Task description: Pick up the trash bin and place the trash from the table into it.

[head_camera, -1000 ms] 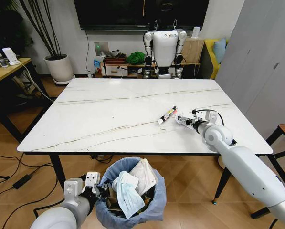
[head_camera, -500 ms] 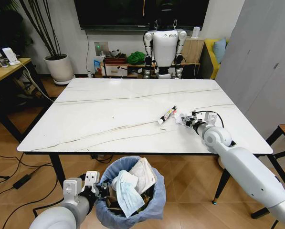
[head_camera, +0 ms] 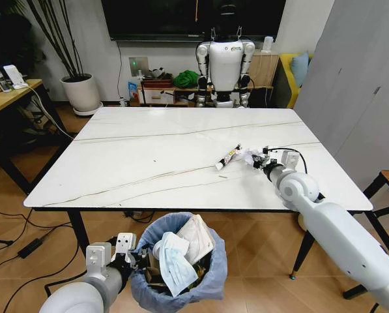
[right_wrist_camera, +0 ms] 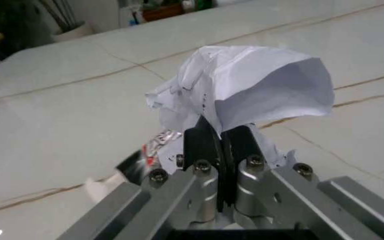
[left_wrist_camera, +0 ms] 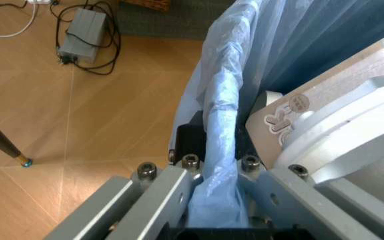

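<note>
Head view had the bin at the bottom centre of the frame, below the near table edge, already stuffed with a mask and papers. The left gripper sat at lower left, clamped on the bin's bag-covered rim; the left wrist view showed the blue liner squeezed between the two jaws, so that grip looked solid.

Further up, right of centre, the right gripper was just above the table, closed on a crumpled paper. In the right wrist view the pads were pinched fully together on the lower part of the paper, with the wad ballooning above them. A white tube lay just beside the paper, to its left, and I couldn't tell if they touched.

The right arm ran from the lower right corner up and leftward, forearm low over the table, wrist near level, fingers pointing toward the middle of the table.

If I had to call it, the step was lifting that paper. Doing it well probably meant going straight up first so the wad doesn't drag the tube along, then swinging over the bin mouth. The pinch was only on a thin fold, so a jerky move might tear it loose. The bin looked pretty full too, so dropping it dead centre seemed smart.
</note>
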